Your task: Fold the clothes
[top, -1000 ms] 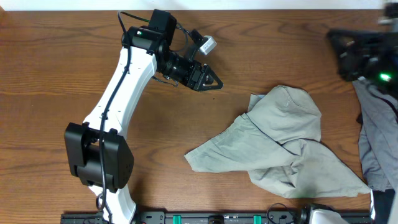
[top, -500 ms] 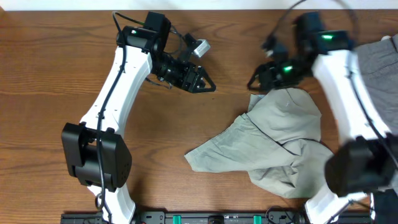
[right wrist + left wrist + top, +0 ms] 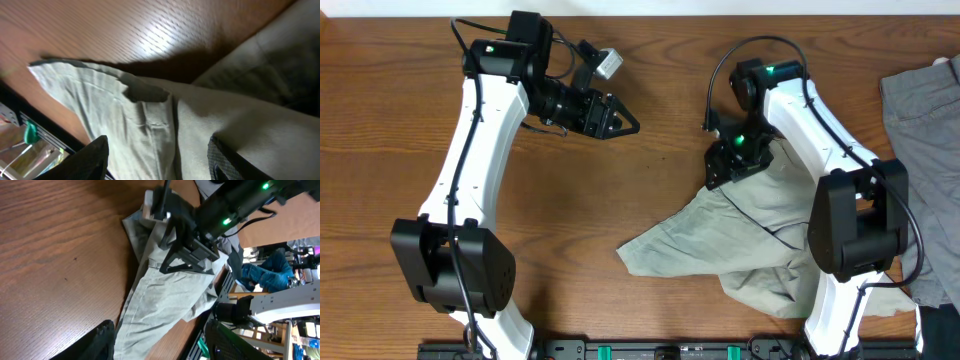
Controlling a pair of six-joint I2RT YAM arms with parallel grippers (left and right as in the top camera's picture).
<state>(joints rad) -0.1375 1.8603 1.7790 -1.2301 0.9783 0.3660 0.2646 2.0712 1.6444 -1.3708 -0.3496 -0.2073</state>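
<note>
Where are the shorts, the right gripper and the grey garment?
shorts (image 3: 720, 240), overhead view, on the flat cloth of the spread-out leg.
right gripper (image 3: 716, 176), overhead view, between its fingertips, over the shorts' upper edge.
grey garment (image 3: 923, 100), overhead view, on its flat upper part.

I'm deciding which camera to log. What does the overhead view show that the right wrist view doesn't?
Only overhead: the left arm, the left end effector over bare wood, and a grey garment at the right edge. Only right wrist: a seam of the shorts up close. Both: the shorts and the wooden table.
</note>
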